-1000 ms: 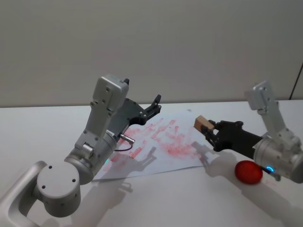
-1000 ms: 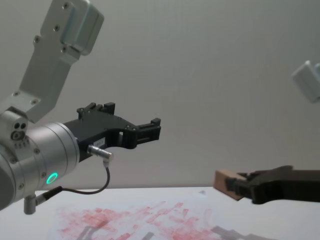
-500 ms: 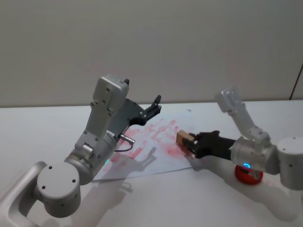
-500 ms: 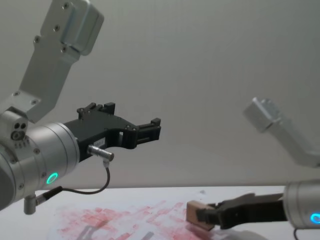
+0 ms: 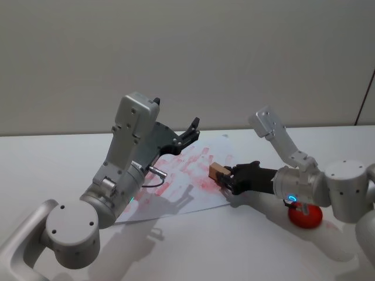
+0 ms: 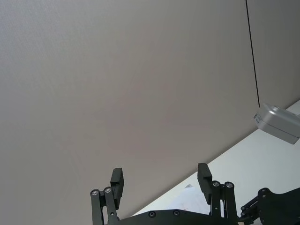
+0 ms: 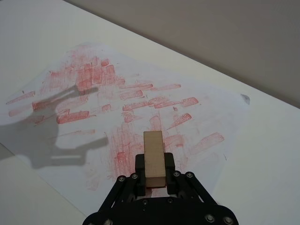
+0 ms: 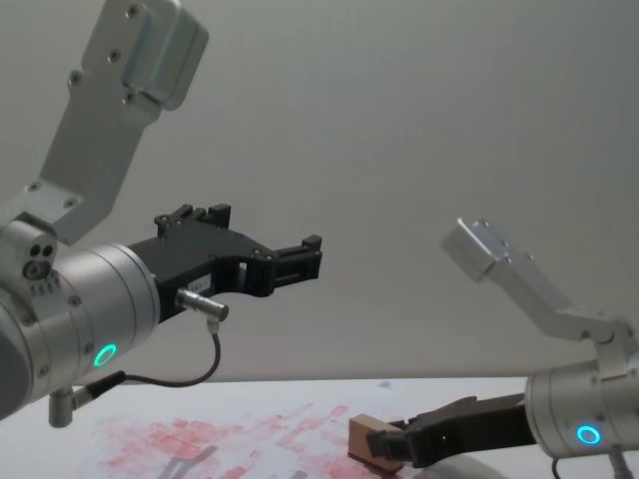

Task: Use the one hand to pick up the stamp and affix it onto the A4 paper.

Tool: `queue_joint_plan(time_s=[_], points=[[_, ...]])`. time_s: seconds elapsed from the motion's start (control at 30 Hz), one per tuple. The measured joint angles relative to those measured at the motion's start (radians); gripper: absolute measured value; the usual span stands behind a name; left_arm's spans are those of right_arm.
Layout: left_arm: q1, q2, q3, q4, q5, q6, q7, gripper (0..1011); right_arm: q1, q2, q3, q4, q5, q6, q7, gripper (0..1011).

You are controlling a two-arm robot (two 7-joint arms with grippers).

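Leftward our right pincer [image 5: 226,179] carried the clamped stamp [image 5: 217,171] over the A4 paper [image 5: 199,157] | pickup done, stamp down | left pincer [image 6: 160,176] parked, spread.

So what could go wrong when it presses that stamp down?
The right gripper pinches the stamp only at its back end, so it might tip and print crooked. Nothing holds the A4 paper down, so it may slide and smear. It's crowded with red prints, so a new one could overlap. The left gripper hangs open above.
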Motion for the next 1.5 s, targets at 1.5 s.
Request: queue_joint_plan(time_s=[1.5], points=[[0.000, 0.000, 0.000, 0.000, 0.000, 0.000, 0.000, 1001, -0.343, 0.231, 0.103, -0.575, 0.218, -0.106, -0.300, 216]])
